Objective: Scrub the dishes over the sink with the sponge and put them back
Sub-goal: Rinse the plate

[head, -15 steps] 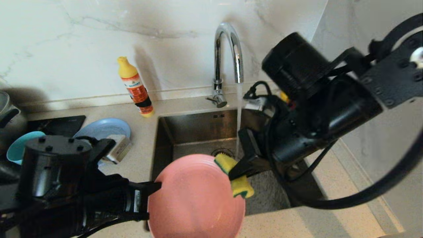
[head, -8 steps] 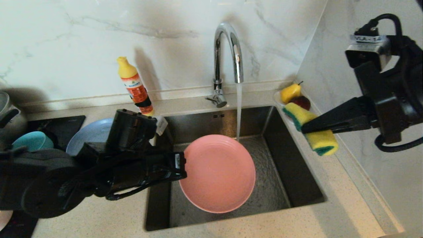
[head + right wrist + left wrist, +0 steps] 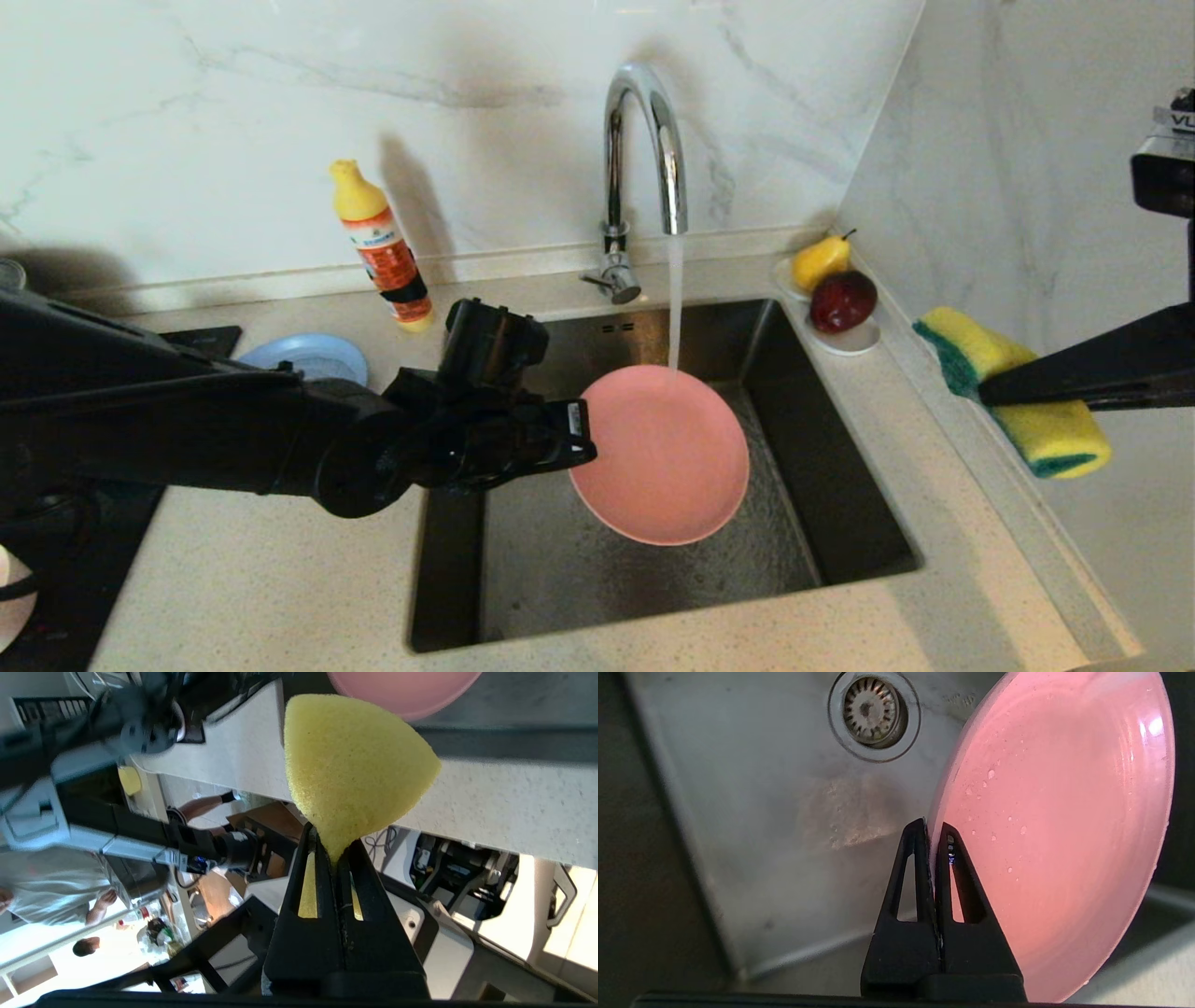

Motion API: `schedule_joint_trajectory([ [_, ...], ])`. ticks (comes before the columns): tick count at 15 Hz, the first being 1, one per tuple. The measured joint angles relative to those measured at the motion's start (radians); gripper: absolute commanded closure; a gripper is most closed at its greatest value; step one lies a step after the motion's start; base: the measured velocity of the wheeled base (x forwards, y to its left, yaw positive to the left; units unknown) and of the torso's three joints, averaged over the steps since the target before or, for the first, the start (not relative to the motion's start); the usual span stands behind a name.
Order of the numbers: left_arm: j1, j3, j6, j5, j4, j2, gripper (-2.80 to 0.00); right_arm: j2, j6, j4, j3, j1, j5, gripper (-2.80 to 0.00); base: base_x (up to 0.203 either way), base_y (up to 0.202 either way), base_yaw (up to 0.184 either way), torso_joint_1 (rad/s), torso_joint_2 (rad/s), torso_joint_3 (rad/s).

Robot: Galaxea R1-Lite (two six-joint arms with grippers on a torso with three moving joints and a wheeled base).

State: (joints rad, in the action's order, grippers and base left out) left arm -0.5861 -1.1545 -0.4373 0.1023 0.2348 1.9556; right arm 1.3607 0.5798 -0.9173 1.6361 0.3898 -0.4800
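The salmon-pink plate (image 3: 658,455) hangs tilted over the sink (image 3: 551,569), its far rim under the running water from the chrome tap (image 3: 644,140). My left gripper (image 3: 583,439) is shut on the plate's left rim. In the left wrist view the two fingers of the left gripper (image 3: 931,828) pinch the wet plate (image 3: 1055,835) above the drain strainer (image 3: 871,711). My right gripper (image 3: 990,392) is shut on the middle of the yellow sponge (image 3: 1013,392), held off to the right above the counter by the side wall. The right wrist view shows the right gripper (image 3: 334,851) squeezing the sponge (image 3: 350,765).
A grey-blue plate (image 3: 303,355) lies on the counter left of the sink, partly behind my left arm. A yellow and orange detergent bottle (image 3: 383,247) stands at the back wall. A white saucer (image 3: 845,341) with fruit sits at the sink's back right corner.
My left arm has carried the pink plate away from me, under the water stream. My right arm has drawn the sponge off the plate and out to the right, beyond the sink.
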Motion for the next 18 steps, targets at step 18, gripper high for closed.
schedule_joint_trajectory([
  [18, 0.031, -0.026, 0.046, 0.142, -0.031, 0.037, 0.0, -0.076, -0.018, 0.092, -0.207, -0.001, -0.029, 0.0, 0.0, 0.0, 0.0, 0.0, 0.0, 0.0],
])
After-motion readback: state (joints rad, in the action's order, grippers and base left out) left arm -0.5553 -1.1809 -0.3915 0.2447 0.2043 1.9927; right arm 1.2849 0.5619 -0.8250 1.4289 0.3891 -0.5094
